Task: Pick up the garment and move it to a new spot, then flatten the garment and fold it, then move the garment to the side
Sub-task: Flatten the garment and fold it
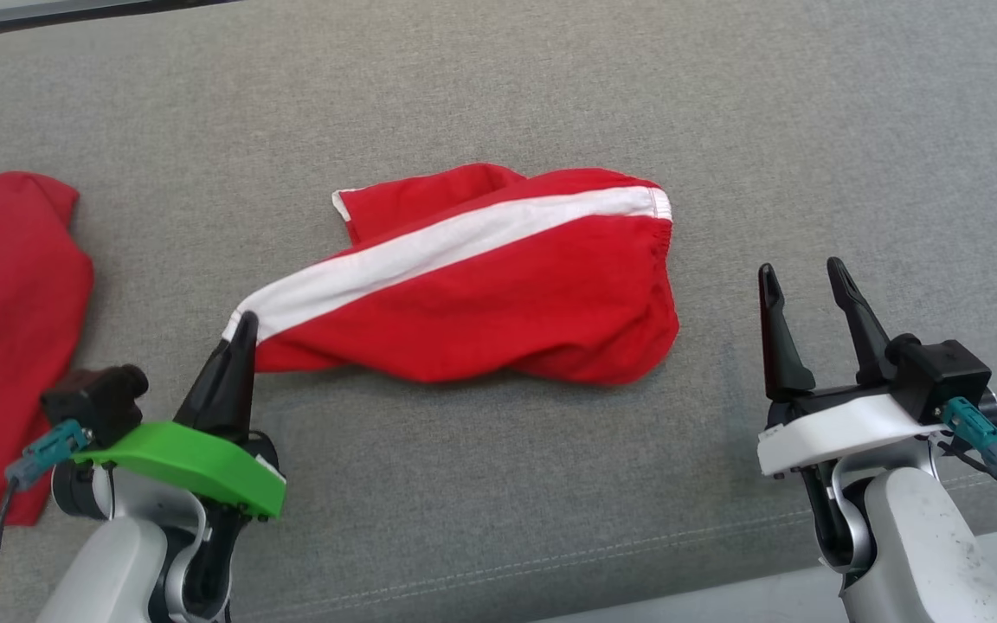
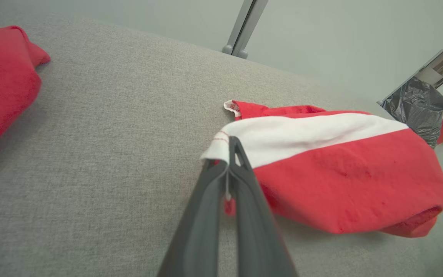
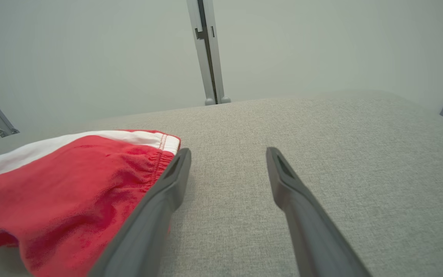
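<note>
Your red shorts [image 1: 481, 303] with the white side stripe lie crumpled near the middle of the grey upholstered surface [image 1: 498, 484], elastic waistband toward your right, leg hem toward your left.

Your left gripper [image 1: 243, 322] has its jaws pressed together on the white-striped corner of the leg hem. In the left wrist view, the left gripper [image 2: 233, 148] holds that corner of the shorts [image 2: 340, 181] nipped between the two dark fingers, with a sliver of cloth showing in the seam between them.

Your right gripper [image 1: 801, 268] sits to the right of the waistband end, jaws spread wide and holding nothing. In the right wrist view, the right gripper [image 3: 228, 154] has one finger just beside the gathered waistband of the shorts [image 3: 52, 192].

A second red garment [image 1: 5, 329] lies at the far left of the surface, well apart from the shorts.
</note>
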Controlling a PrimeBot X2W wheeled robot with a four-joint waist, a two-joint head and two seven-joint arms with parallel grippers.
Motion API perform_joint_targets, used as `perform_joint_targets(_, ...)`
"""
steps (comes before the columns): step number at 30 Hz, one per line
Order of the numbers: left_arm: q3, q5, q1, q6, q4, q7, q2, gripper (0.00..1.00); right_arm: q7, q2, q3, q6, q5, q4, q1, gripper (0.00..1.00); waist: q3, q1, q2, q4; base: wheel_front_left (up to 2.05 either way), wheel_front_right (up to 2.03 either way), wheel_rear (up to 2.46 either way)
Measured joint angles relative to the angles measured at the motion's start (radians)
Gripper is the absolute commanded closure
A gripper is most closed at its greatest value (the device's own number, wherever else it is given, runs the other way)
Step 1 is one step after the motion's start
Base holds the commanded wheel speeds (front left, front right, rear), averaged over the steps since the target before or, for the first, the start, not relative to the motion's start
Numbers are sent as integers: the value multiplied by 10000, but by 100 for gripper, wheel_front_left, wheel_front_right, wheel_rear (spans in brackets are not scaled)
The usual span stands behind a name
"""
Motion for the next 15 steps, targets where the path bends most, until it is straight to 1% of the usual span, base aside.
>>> perform_joint_targets(3,86,-403,598,130,-349,165,-4,100,2,4,12,0,-23,21,12,0,-14,0,0,160,0,0,0)
perform_joint_targets(7,192,-683,979,167,-127,151,-71,100,2,4,25,0,-69,65,14,0,-86,0,0,270,0,0,0)
perform_joint_targets(10,213,-773,985,61,401,31,-167,100,2,6,31,0,-75,96,80,0,-169,0,0,298,0,0,0)
perform_joint_targets(14,142,-869,798,-245,1220,-163,-414,100,2,4,-46,0,8,102,271,0,-298,0,0,304,0,0,0)
perform_joint_targets(15,134,-865,736,-270,1409,-207,-458,79,2,4,-61,0,15,123,308,0,-337,0,0,293,0,0,0)
